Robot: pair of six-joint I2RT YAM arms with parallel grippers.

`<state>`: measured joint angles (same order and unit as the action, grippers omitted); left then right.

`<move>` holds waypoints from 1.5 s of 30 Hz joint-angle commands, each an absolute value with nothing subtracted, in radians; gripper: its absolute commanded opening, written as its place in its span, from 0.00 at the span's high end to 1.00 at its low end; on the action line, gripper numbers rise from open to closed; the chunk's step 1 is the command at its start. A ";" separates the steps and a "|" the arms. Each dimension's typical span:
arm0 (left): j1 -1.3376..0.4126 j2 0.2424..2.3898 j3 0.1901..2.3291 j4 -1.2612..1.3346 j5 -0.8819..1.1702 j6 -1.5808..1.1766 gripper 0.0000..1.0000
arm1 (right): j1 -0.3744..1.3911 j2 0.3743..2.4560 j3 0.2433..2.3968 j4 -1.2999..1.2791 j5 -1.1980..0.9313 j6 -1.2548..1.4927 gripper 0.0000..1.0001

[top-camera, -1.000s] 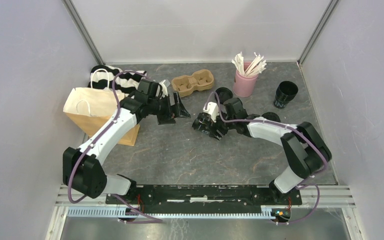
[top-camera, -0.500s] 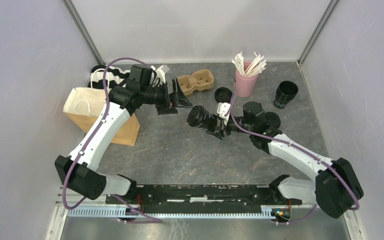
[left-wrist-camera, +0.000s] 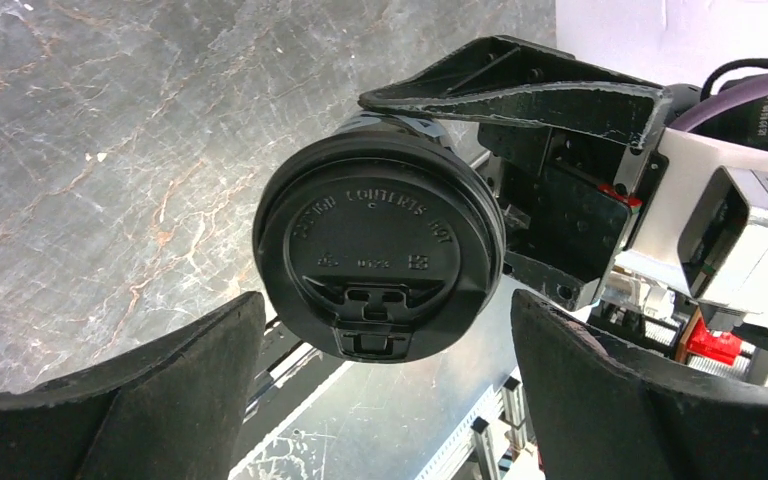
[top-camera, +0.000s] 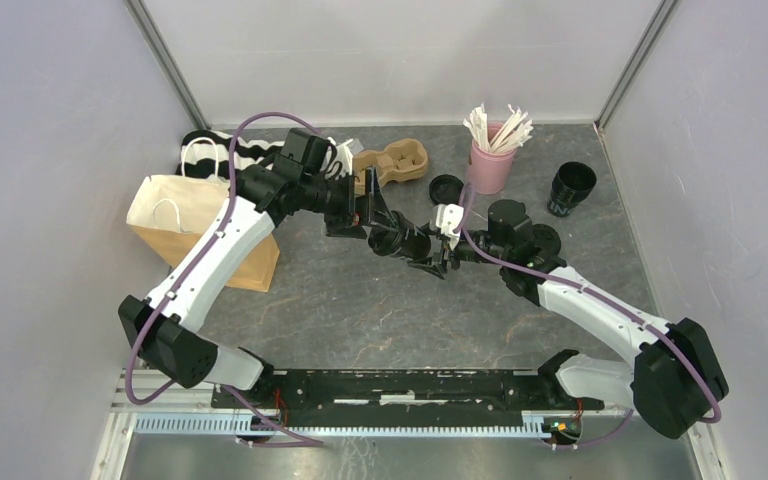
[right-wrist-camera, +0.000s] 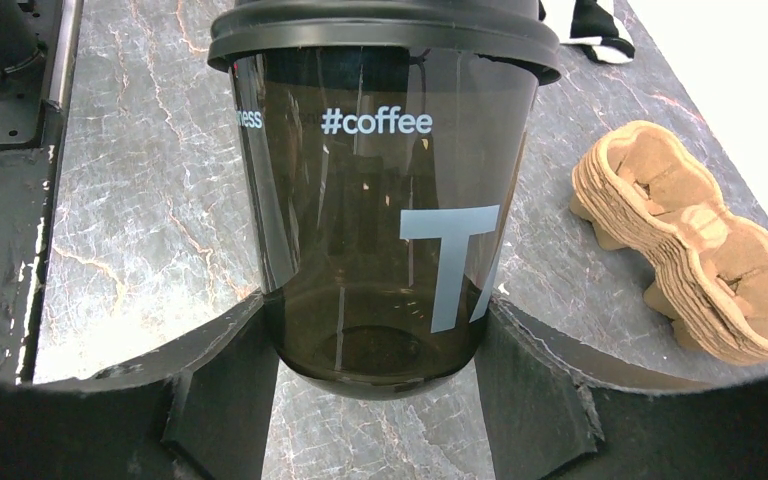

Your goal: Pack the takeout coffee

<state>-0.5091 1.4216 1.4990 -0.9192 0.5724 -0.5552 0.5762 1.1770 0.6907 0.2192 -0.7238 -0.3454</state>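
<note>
A black lidded takeout coffee cup (top-camera: 405, 243) lies sideways in the air above the table's middle, and my right gripper (top-camera: 432, 252) is shut on its lower body. In the right wrist view the cup (right-wrist-camera: 380, 190) reads "#coffee", with its base wedged between my fingers (right-wrist-camera: 222, 395). Its lid (left-wrist-camera: 380, 250) faces my left gripper (left-wrist-camera: 385, 400), which stands open with a finger on each side and a gap to the lid. In the top view my left gripper (top-camera: 372, 220) is just left of the lid. A second black cup (top-camera: 571, 187) stands without a lid at the back right.
A brown paper bag (top-camera: 195, 225) lies at the left with a striped cloth (top-camera: 215, 150) behind it. The pulp carrier tray (top-camera: 392, 164) sits at the back centre, beside a pink cup of white sticks (top-camera: 490, 160). A loose black lid (top-camera: 447, 188) lies near the pink cup.
My right gripper lifted the lidded cup off the table and turned it sideways. My left gripper rose until its open fingers flank the lid.
</note>
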 commanded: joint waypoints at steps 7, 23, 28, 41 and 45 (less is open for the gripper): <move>-0.508 1.418 1.532 -0.930 0.525 -0.528 0.07 | 0.579 1.165 0.724 0.258 -0.745 -0.351 0.41; -0.508 1.447 1.507 -0.859 0.596 -0.563 0.04 | 0.580 1.169 0.716 0.284 -0.755 -0.326 0.43; -0.508 1.450 1.506 -0.859 0.600 -0.561 0.12 | 0.579 1.167 0.712 0.289 -0.754 -0.321 0.43; -0.508 1.449 1.484 -0.873 0.585 -0.571 0.05 | 0.579 1.154 0.687 0.336 -0.746 -0.284 0.43; -0.508 1.454 1.492 -0.873 0.595 -0.571 0.07 | 0.580 1.155 0.686 0.336 -0.747 -0.281 0.43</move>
